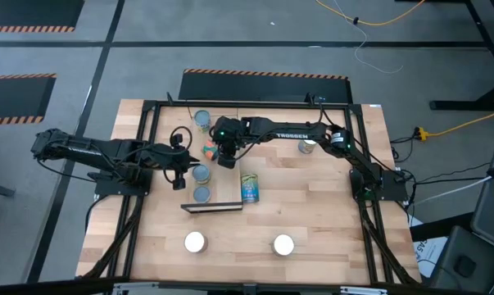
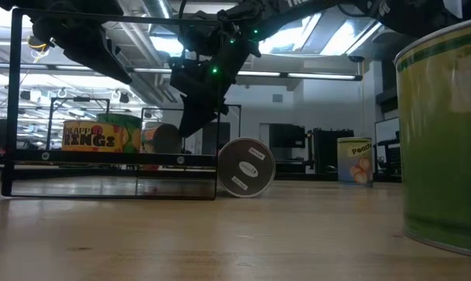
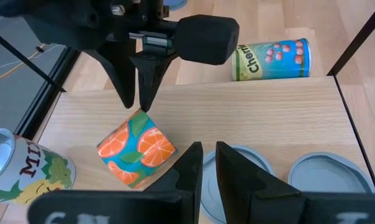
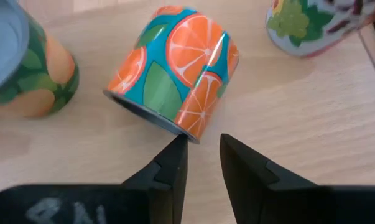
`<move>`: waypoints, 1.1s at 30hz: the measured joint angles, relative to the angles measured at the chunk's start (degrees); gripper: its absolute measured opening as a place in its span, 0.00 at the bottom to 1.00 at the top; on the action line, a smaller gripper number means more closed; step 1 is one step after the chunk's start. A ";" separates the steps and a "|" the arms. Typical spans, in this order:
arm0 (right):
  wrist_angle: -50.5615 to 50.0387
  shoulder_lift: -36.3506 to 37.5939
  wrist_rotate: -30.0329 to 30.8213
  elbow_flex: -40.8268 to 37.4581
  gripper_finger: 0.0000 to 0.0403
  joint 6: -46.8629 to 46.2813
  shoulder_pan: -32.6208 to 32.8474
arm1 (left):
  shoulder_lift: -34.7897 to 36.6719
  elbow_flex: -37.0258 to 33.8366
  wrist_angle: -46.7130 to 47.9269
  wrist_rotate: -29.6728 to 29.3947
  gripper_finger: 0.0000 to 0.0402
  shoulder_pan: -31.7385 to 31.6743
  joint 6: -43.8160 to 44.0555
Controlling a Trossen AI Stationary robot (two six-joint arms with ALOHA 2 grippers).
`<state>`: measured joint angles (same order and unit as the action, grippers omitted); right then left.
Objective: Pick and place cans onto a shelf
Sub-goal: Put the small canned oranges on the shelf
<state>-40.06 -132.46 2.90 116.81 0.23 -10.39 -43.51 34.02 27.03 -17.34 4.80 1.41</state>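
Clock directions refer to the high view, 12 o'clock being the table's far edge

Nearest, towards 6 o'clock on the table (image 1: 328,213), two white-topped cans (image 1: 196,242) stand upright and well apart. Beyond them, left of centre, lies the shelf (image 1: 224,197), its dark short end facing 6 o'clock. Two grey-topped cans (image 1: 201,193) stand upright on it, one behind the other. Just beside the shelf at 3 o'clock, the blue-and-yellow can (image 1: 250,188) lies on its side on the tabletop.

The left gripper (image 3: 209,171) reaches in from 9 o'clock and hangs over the two grey-topped cans. Its fingers are a narrow slit apart and grasp nothing.

At the shelf's 12 o'clock end, the orange-patterned can (image 4: 175,68) lies tipped on its side. The right gripper (image 4: 203,155) comes from 3 o'clock and points down at this can's rim. Its fingers are slightly parted with nothing between them.

Farther off, a pale-topped can (image 1: 307,147) stands at 2 o'clock beneath the right arm. A grape-patterned can (image 1: 202,120) stands at 12 o'clock
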 joint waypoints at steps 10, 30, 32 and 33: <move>3.08 -2.04 0.00 -0.07 0.25 0.13 0.00 | 0.00 0.00 -0.02 0.07 0.10 -0.02 0.00; 6.10 -3.42 0.02 -0.07 0.17 1.85 -0.24 | 0.02 0.00 0.35 0.04 0.10 -0.02 0.00; 6.08 -3.42 0.02 -0.07 0.12 1.96 -0.27 | 0.01 0.00 0.35 0.04 0.10 -0.02 0.00; 6.17 -3.41 0.00 -0.07 0.09 1.97 -0.28 | 0.01 0.00 0.36 0.04 0.10 0.00 0.00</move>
<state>-33.89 -135.87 2.90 116.75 2.20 -10.68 -43.50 34.02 27.39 -17.30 4.79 1.41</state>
